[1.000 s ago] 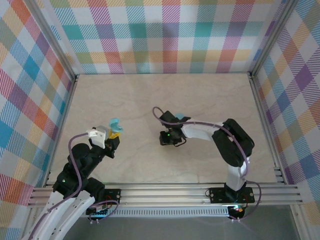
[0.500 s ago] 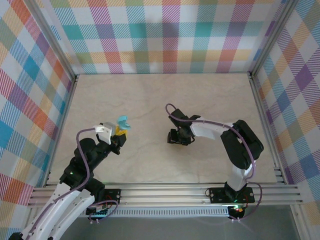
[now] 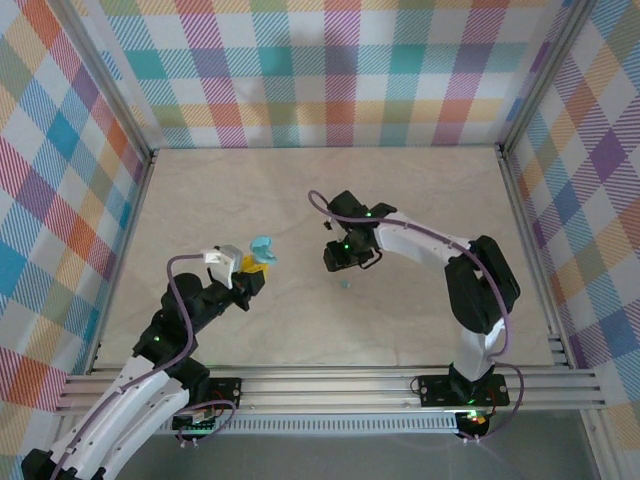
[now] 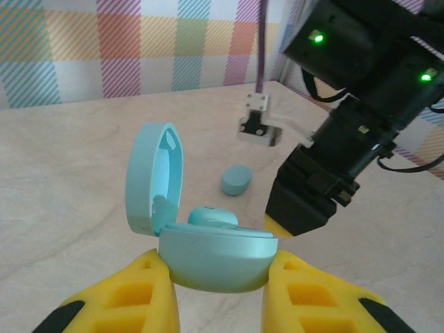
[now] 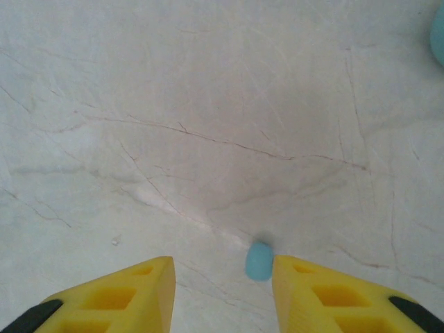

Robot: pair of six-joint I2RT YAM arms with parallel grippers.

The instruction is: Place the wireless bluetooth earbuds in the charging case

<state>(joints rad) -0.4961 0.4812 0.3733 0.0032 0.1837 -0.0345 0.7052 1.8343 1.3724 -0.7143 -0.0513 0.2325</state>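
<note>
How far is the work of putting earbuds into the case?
Done: the left gripper holds the charging case open, and a seated earbud seems inside. In hand: the right gripper hangs open well above a loose earbud on the table. Left: grasp it and seat it.

lt-blue charging case, lt-blue earbud, yellow fingers w/ black tips, beige marbled worktop, pastel multicolour plaid walls, purple cable

Marbled table bears, apparently, one earbud (light blue).
</note>
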